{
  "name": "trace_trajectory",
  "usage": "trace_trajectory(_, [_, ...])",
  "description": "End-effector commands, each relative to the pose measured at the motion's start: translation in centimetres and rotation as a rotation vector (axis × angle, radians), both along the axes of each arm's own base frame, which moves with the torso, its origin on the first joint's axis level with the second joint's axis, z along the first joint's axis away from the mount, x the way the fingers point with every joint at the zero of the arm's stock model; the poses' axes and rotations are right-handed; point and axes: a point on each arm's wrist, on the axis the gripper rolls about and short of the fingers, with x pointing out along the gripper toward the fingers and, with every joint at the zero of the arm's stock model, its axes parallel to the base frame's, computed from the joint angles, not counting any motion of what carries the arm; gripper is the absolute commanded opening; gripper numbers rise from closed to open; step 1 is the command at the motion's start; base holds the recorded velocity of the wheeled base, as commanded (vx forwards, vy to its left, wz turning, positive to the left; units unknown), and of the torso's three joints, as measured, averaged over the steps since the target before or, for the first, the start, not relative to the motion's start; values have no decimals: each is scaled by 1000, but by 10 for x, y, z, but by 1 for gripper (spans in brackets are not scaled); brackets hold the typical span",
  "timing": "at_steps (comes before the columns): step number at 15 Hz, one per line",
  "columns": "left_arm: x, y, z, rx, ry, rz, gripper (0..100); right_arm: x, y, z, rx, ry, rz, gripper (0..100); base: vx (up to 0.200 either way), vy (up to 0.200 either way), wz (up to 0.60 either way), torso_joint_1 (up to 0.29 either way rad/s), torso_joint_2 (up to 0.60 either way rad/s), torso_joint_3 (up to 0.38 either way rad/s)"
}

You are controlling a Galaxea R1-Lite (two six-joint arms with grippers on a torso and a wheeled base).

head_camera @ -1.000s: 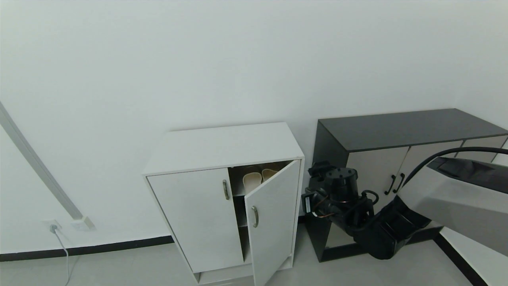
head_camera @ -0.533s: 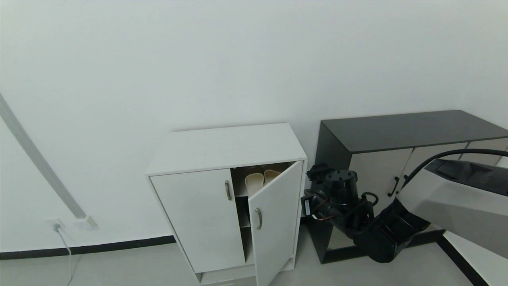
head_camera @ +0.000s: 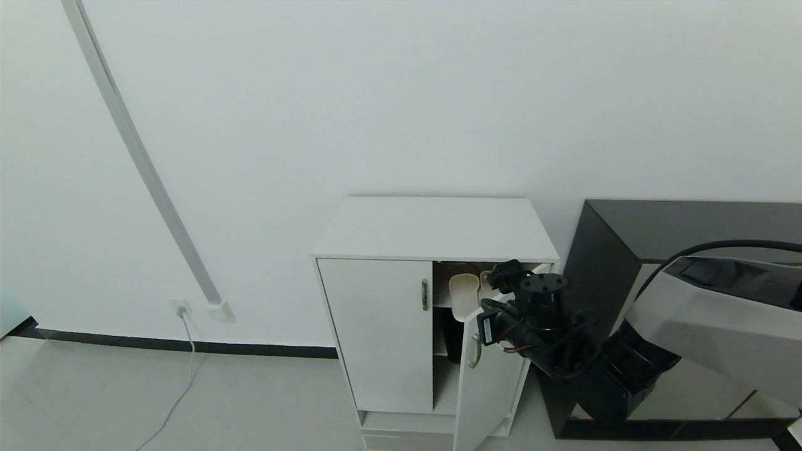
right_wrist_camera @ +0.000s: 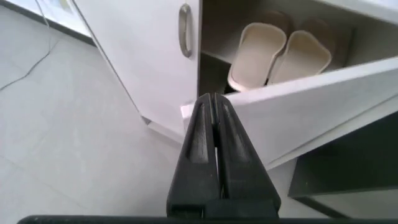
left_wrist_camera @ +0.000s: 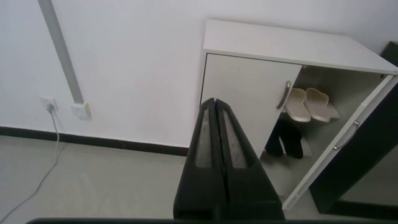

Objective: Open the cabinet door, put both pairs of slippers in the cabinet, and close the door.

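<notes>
The left jaws, pressed together and empty, hang well short of the white cabinet [left_wrist_camera: 292, 43] ahead of them. Cream slippers [left_wrist_camera: 309, 102] lie on its upper shelf and dark slippers [left_wrist_camera: 286, 140] below, both beyond the right jaws, which are also pressed together beside the top edge of the half-open door [head_camera: 485, 388]. Closing looks next: push on the outer face near the handle [head_camera: 474, 351], follow the hinge's arc, and stop when flush.
</notes>
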Motion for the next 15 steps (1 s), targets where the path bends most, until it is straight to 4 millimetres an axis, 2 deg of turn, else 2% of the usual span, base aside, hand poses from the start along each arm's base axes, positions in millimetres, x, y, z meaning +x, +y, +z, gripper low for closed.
trace_trajectory(1, [0,0,0,0,1,0,0,-3,-3,4,-1,-6,-3,0,0,0,0,0,0,0])
trace_trajectory(3, [0,0,0,0,1,0,0,-10,-10,12,-3,-11,-24,0,0,0,0,0,0,0])
trace_trajectory(7, [0,0,0,0,1,0,0,-40,-41,13,-43,53,-49,0,0,0,0,0,0,0])
trace_trajectory(11, [0,0,0,0,1,0,0,-61,-59,2,-55,73,-58,0,200,0,0,-6,-2,5])
trace_trajectory(13, [0,0,0,0,1,0,0,-70,-65,-9,-68,99,-52,0,0,0,0,0,0,0])
trace_trajectory(15, [0,0,0,0,1,0,0,-64,-68,-17,-69,104,-67,0,0,0,0,0,0,0])
